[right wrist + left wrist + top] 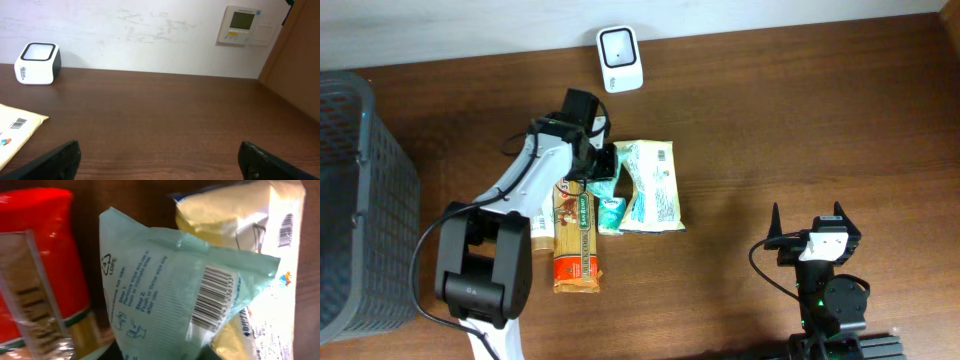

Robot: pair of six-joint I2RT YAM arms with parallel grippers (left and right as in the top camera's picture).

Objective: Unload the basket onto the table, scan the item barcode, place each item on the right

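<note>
1. Teal pouch (609, 207): it sits left of the table's middle, between a pasta packet and a white pack, touching both. Its upper end reaches up to the left gripper.
2. A dark mesh basket (360, 200) stands at the far left edge of the brown table (800, 120), well apart from the goods.
3. The left arm stretches from its base near the front edge toward the back. The left gripper (602, 165) is right over the pouch's top end. Its fingers do not show clearly in any view, so I cannot tell whether they pinch the pouch or stand loose of it.
4. The pasta packet (575, 245), red and orange with a clear window, lies lengthwise just left of the pouch, partly under the arm.
5. In the left wrist view the pouch (165, 300) fills the centre, crumpled, with its barcode (211, 296) facing the camera on the right half. The red packet (40, 270) is to its left.
6. The white pack (655, 185) lies just right of the pouch. In the wrist view it (235, 225) shows behind the pouch with 1 barcode of its own.
7. A white scanner (620, 58) stands at the table's back edge, behind the goods and apart from them.
8. The right gripper (808, 222) hangs at the front right, jaws spread wide and holding nothing; its fingers (60, 160) frame bare wood.
</note>
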